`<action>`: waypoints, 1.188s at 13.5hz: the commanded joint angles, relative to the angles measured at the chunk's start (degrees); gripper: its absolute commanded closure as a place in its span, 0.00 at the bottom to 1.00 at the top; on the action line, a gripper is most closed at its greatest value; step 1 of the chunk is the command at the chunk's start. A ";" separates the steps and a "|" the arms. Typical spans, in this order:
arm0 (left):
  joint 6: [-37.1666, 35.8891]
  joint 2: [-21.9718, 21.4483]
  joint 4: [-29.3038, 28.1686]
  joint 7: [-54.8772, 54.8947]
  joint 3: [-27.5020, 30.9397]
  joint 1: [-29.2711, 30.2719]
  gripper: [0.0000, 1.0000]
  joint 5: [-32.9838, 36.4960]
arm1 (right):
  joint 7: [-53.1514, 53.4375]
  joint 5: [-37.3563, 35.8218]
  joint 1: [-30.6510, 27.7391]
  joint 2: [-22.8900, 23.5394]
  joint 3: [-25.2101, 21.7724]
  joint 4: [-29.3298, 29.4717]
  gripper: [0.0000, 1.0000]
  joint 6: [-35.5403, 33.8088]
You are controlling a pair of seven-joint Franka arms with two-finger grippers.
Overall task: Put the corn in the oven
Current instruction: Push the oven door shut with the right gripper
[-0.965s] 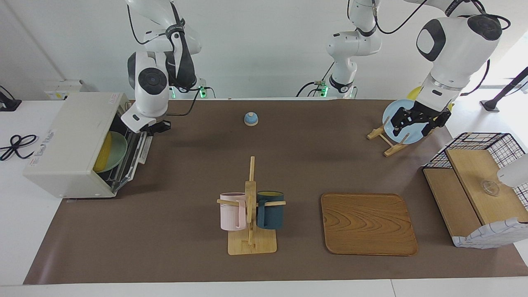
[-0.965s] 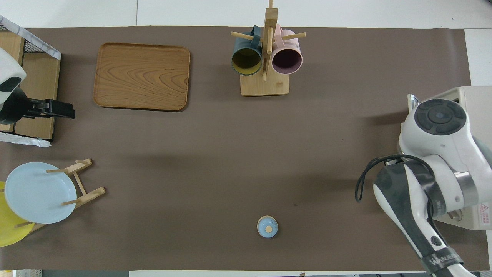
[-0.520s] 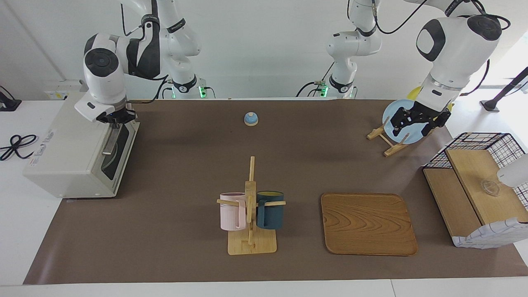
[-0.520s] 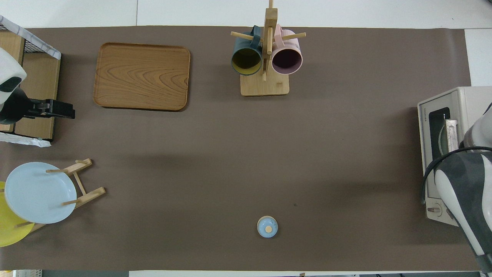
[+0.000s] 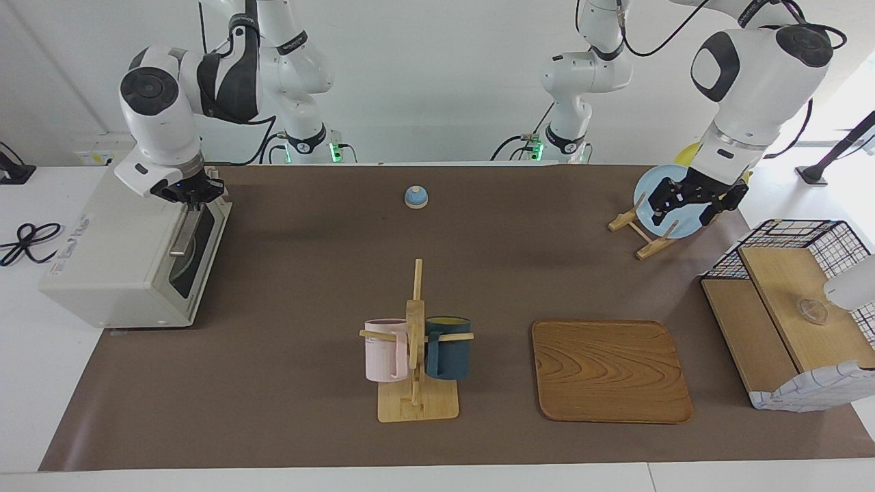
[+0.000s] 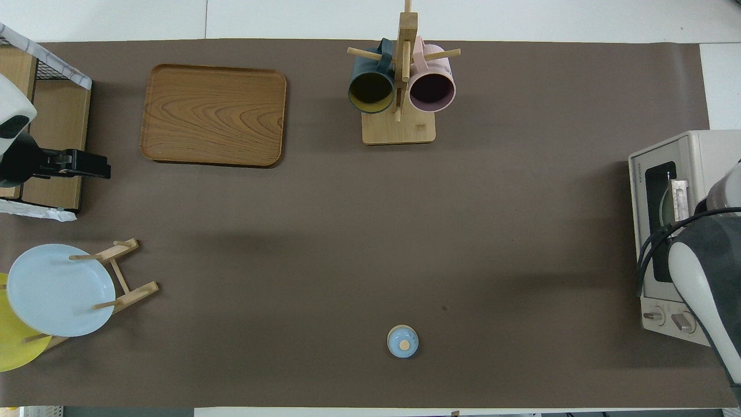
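Facing view: the oven stands at the right arm's end of the table, its glass door shut. The right gripper sits at the top edge of that door, just above the silver handle; whether its fingers are parted or closed cannot be told. The corn cannot be seen — only a pale plate shows dimly through the glass. The left gripper hangs with fingers spread wide, empty, by the basket shelf.

Overhead view: the oven is partly covered by the right arm; the left gripper hangs beside the basket shelf.
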 commanded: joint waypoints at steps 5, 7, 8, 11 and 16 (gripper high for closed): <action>0.48 -1.44 -1.60 0.14 -0.14 0.42 0.00 1.08 | 1.33 12.39 3.93 0.93 0.21 13.12 0.41 -15.09; 0.48 -1.44 -1.60 0.14 -0.14 0.42 0.00 1.08 | 2.56 15.49 3.67 0.75 0.03 14.62 0.14 -17.21; 0.48 -1.44 -1.51 0.14 -0.14 0.42 0.00 1.17 | 3.00 15.50 3.58 0.75 -0.05 15.14 0.00 -17.04; 0.65 -1.44 -1.60 0.23 -0.23 0.33 0.00 1.08 | 3.45 15.59 2.96 1.54 -0.23 16.38 0.00 -15.73; 1.01 -1.35 -1.60 0.14 -0.23 -0.37 0.00 1.17 | 4.67 15.15 4.09 4.18 -0.49 19.80 0.00 -14.93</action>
